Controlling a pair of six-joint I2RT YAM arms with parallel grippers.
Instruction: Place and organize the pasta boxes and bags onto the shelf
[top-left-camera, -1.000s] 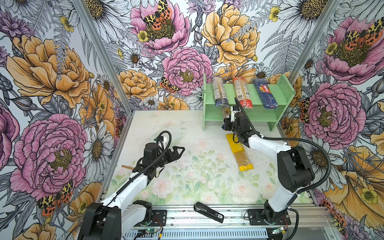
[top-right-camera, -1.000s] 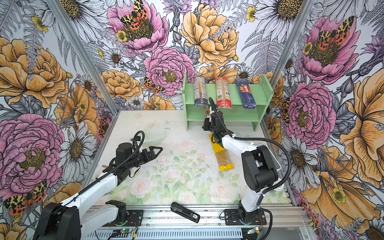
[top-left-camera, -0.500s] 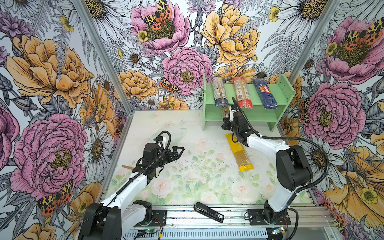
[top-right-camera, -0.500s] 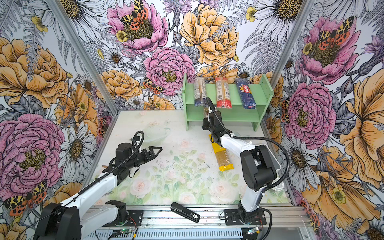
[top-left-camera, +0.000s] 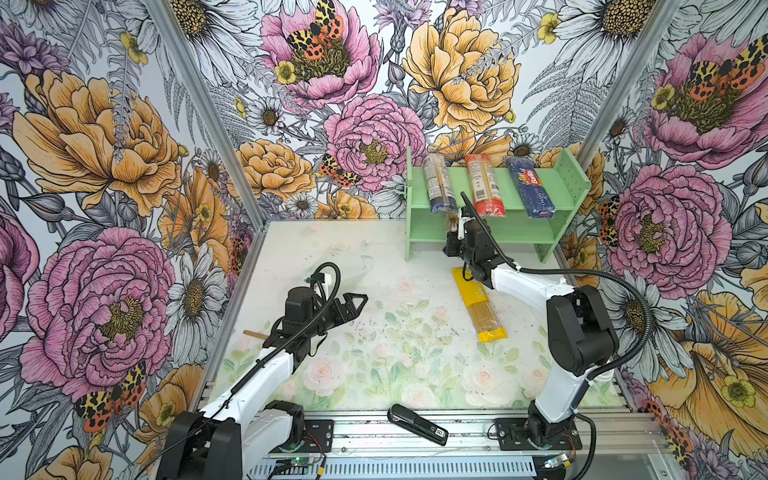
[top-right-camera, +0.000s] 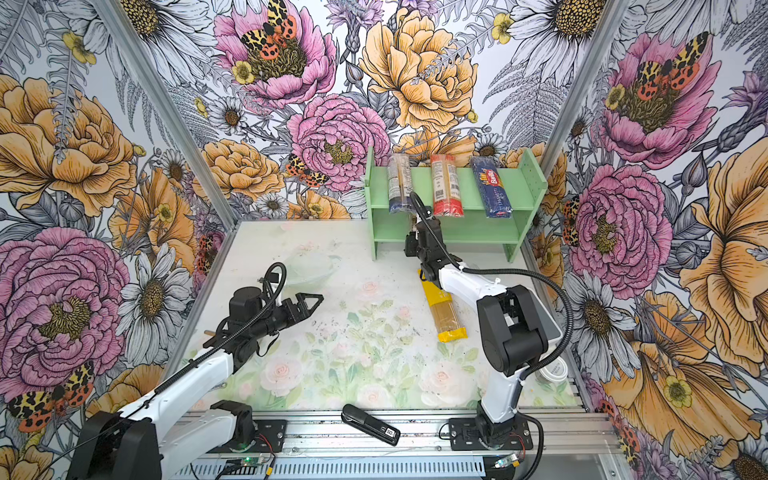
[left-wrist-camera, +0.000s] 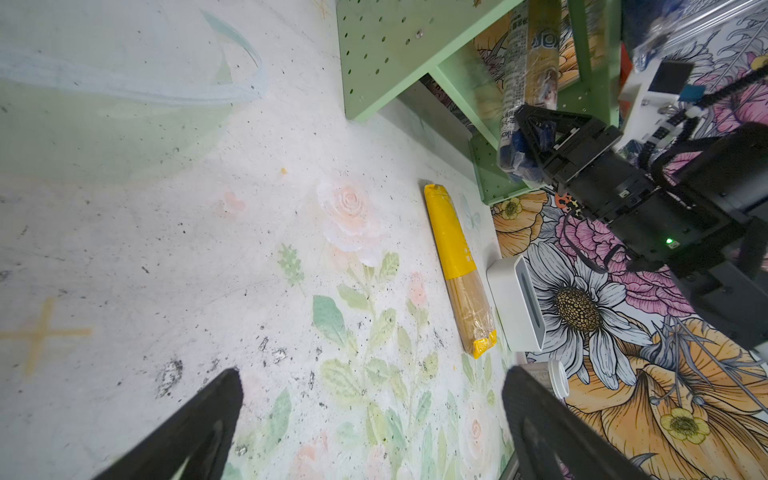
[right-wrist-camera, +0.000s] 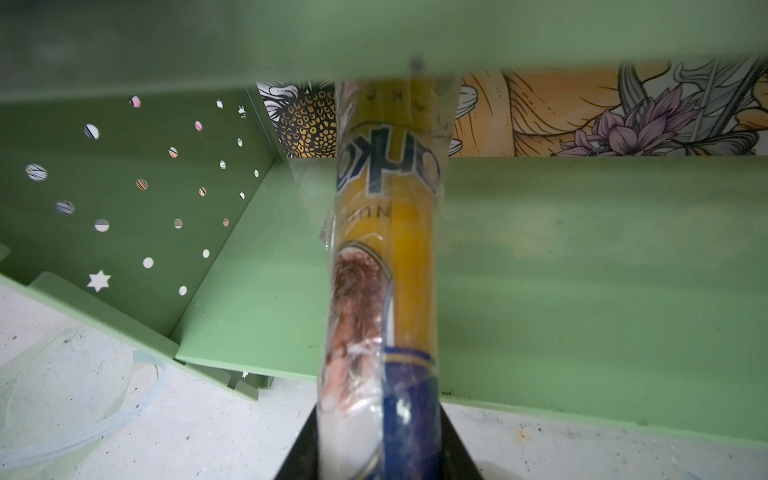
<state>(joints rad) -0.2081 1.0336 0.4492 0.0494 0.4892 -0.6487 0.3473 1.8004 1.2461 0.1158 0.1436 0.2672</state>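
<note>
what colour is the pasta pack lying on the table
The pack is yellow and clear; left wrist view.

Glossy, crinkled clear film on the blue-gold pack (right-wrist-camera: 382, 270) clamped in the right tool (right-wrist-camera: 378, 457), its fingers (right-wrist-camera: 297, 457) matt black plastic. Ahead of the tool, the shelf (right-wrist-camera: 582, 249) shows smooth, matt green paint. Behind the tool, a matt, speckled, scuffed bench (left-wrist-camera: 166, 249), and the yellow pack (left-wrist-camera: 451, 245) shines, plastic film.

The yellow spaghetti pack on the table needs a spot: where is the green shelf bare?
On the pale green shelf, the lower tier is bare either side of the blue-gold windowed pack in the right hand. The top tier is crowded: clear dark-blue-labelled pack, red-ended clear pack, dark blue Barilla pack, narrow strips between.
</note>
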